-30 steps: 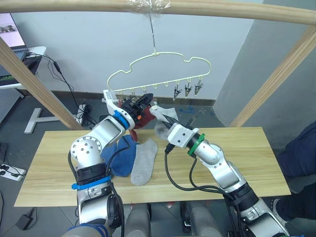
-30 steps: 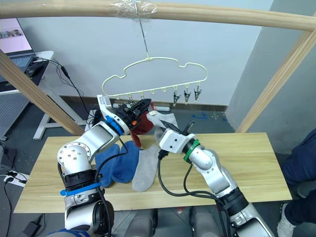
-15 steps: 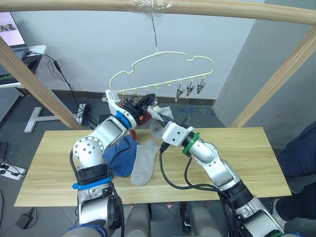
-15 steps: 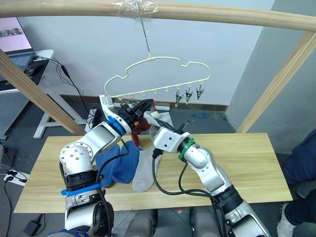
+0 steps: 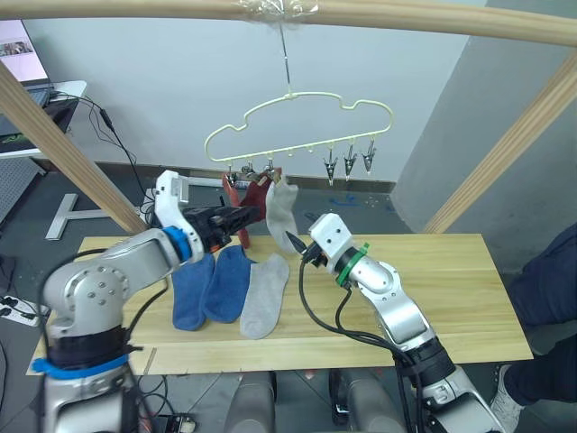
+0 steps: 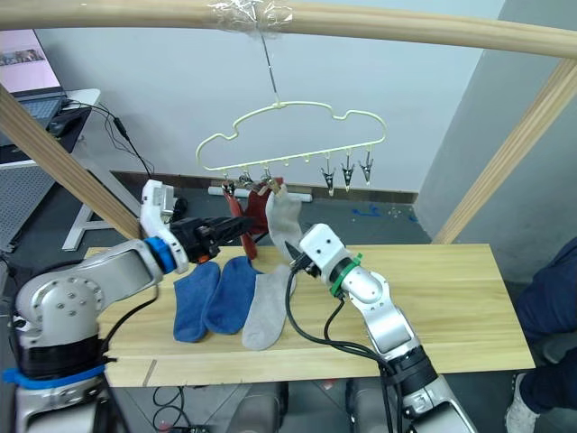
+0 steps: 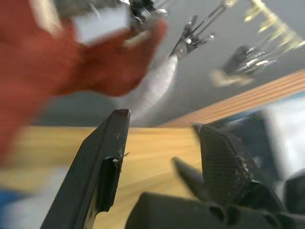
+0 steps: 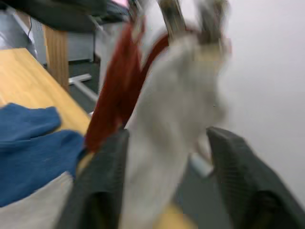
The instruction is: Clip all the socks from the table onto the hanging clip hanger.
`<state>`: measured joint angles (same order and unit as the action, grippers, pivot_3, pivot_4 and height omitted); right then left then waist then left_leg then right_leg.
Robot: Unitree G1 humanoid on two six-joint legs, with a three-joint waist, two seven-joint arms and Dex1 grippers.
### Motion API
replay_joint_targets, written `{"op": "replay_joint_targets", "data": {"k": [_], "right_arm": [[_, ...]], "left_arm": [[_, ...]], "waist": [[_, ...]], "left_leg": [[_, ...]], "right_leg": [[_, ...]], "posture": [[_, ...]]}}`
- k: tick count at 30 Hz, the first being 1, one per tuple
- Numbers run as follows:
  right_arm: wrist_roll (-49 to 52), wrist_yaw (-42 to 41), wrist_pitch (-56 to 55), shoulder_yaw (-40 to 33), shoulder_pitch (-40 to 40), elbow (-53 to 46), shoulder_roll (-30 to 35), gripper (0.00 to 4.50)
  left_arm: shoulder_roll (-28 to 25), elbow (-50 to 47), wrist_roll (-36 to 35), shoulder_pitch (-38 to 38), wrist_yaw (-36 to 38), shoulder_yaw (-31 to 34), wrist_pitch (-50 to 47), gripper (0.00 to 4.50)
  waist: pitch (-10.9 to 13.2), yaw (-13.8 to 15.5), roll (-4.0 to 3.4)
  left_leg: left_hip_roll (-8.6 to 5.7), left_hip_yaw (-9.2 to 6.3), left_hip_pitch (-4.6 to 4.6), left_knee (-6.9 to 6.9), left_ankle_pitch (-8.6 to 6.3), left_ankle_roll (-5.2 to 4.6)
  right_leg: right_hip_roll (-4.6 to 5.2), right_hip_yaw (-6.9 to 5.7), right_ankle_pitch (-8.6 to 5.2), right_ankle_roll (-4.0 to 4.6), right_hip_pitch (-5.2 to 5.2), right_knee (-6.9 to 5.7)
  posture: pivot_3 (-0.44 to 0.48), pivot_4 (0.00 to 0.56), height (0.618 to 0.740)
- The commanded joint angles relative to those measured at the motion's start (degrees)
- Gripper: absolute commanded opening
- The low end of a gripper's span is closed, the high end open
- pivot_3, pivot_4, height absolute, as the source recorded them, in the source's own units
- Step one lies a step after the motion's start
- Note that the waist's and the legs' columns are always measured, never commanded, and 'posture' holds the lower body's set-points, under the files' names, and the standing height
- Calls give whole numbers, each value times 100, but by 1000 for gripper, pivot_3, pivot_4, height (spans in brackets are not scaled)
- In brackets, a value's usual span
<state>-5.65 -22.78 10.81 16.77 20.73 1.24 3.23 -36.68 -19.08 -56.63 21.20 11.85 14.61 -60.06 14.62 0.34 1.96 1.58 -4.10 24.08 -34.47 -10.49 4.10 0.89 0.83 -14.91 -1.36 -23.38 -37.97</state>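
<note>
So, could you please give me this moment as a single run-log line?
hung: two rust red socks, grey sock on clip hanger | on table: two blue socks, grey sock | left pincer open | right pincer open

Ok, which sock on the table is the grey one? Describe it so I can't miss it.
Look at the table, below the clip hanger. Three socks lie side by side near its left half. The grey sock is the rightmost, next to the two blue socks and nearest the right gripper; it is the only pale one lying flat.

Open left tool (image 7: 162,138) faces hanging red sock (image 7: 71,62).
</note>
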Motion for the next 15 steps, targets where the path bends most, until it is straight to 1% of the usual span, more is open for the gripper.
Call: {"op": "replay_joint_targets", "data": {"k": [1,2,3,5,7,10,11,12,14,15], "right_arm": [[357,-96,434,-258,-115,-531,28,3886],[418,-32,571,-364,-191,-702,32,4136],[539,31,793,-526,-258,-968,27,4477],[685,178,1169,-794,-313,-1441,13,4493],[971,392,1697,-1106,-300,-1875,-148,4493],[1134,683,2158,-1347,-113,-2373,-282,3838],[1116,790,2248,-1361,-35,-2477,-321,3789],[1072,907,2334,-1349,60,-2562,-355,3290],[1054,1079,2474,-1304,228,-2658,-432,2702],[1080,1189,2490,-1321,293,-2652,-521,2702]], "left_arm": [[-295,-619,628,-560,757,-268,695,2629],[-399,-619,633,-740,1083,-283,758,2629],[-490,-575,652,-876,1369,-271,841,2629],[-578,-562,847,-1069,1742,-231,1210,2629],[-706,-688,1266,-1279,2102,-309,1739,2629],[-732,-826,1509,-1519,2497,-296,2214,2629],[-735,-854,1539,-1592,2607,-266,2314,2629],[-765,-904,1644,-1670,2761,-267,2496,2629],[-818,-976,1823,-1765,3028,-278,2799,2629],[-816,-980,1843,-1753,3116,-274,2863,2629]], "waist": [[2,38,-3],[2,67,-3],[2,89,-4],[3,111,-5],[3,120,-5],[5,116,-8],[6,115,-9],[6,110,-9],[6,91,-10],[6,93,-10]], "left_leg": [[-1,5,-2,7,0,0],[0,8,-2,10,0,0],[0,8,0,14,0,0],[0,10,6,29,0,0],[5,0,27,34,0,1],[9,-2,41,45,3,4],[9,-2,44,47,3,5],[8,1,47,47,3,4],[8,11,48,49,3,4],[8,13,48,49,3,4]], "right_leg": [[11,-1,-2,4,-1,1],[16,0,-4,7,-4,1],[18,0,-8,14,-7,3],[18,0,-12,19,-23,2],[18,-2,-16,25,-40,1],[17,0,-18,31,-65,-4],[17,-1,-19,31,-68,-4],[17,-2,-19,31,-71,-2],[16,-3,-19,30,-77,-2],[16,-3,-19,30,-78,-2]], "posture": [[152,233,740],[155,234,740],[162,236,740],[164,237,740],[160,242,740],[159,244,740],[150,244,740],[150,244,740],[143,243,740],[138,241,740]]}}
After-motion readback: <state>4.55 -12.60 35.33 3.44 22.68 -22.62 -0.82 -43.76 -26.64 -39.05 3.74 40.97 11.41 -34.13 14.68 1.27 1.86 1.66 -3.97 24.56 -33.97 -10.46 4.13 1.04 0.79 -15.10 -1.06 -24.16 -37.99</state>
